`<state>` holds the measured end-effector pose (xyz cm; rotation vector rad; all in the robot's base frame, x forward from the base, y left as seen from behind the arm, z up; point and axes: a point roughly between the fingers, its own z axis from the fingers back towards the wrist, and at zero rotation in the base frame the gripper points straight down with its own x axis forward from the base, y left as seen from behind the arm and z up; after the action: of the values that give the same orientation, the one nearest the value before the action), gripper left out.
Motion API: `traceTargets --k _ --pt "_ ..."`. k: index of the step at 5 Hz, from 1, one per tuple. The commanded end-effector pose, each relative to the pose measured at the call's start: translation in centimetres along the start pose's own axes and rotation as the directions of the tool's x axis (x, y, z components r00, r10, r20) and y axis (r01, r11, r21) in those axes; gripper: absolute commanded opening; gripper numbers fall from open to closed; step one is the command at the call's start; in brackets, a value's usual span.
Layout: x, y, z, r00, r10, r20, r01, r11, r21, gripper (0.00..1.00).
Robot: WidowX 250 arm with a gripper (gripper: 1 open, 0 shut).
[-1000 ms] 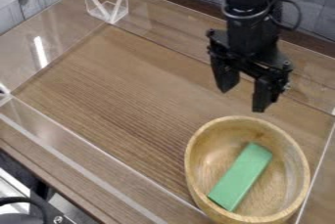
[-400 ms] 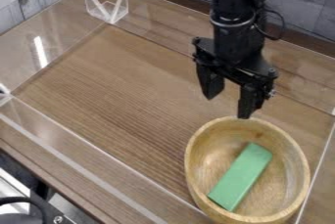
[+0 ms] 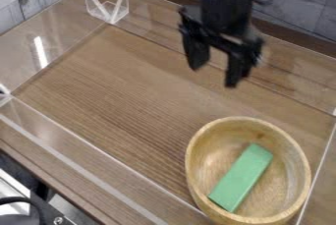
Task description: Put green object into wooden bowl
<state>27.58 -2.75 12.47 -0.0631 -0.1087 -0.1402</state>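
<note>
1. Here's the black claw (image 3: 231,64), up in the upper right part of the view, fingers spread wide open and gripping nothing!
2. Look below the claw in the view, and there sits the wooden bowl (image 3: 196,167), round, light tan and thick-rimmed, well apart from those fingers.
3. And the green object (image 3: 242,179)? It's inside that bowl, below the claw and apart from it, a flat rectangular block lying at a slant, its upper end pointing toward the right side of the view.
4. Out to the left of the claw and a little higher in the view, near the table's far edge, we've got a pale, see-through angular frame (image 3: 108,2).
5. Far down and left of the claw, black cables (image 3: 29,207) curl in the corner.
6. Under it all runs the brown wooden table (image 3: 112,86), stretching left from beneath the claw.
</note>
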Motion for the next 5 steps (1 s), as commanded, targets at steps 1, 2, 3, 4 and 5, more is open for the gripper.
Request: traceTargets --k 1,2,3,4,5 --pt "1.6 3.0 2.9 0.995 0.015 0.097 -0.019 0.999 0.043 1.00" --pt "2.5 4.5 3.0 0.994 0.005 0.108 -0.011 0.998 0.054 1.00" --pt "2.8 4.4 1.9 0.993 0.018 0.113 -0.025 0.998 0.060 1.00" --pt "3.1 4.4 0.9 0.993 0.031 0.116 -0.039 0.997 0.064 1.00" --pt "3.2 4.9 -0.1 0.993 -0.031 0.114 0.024 0.998 0.060 1.00"
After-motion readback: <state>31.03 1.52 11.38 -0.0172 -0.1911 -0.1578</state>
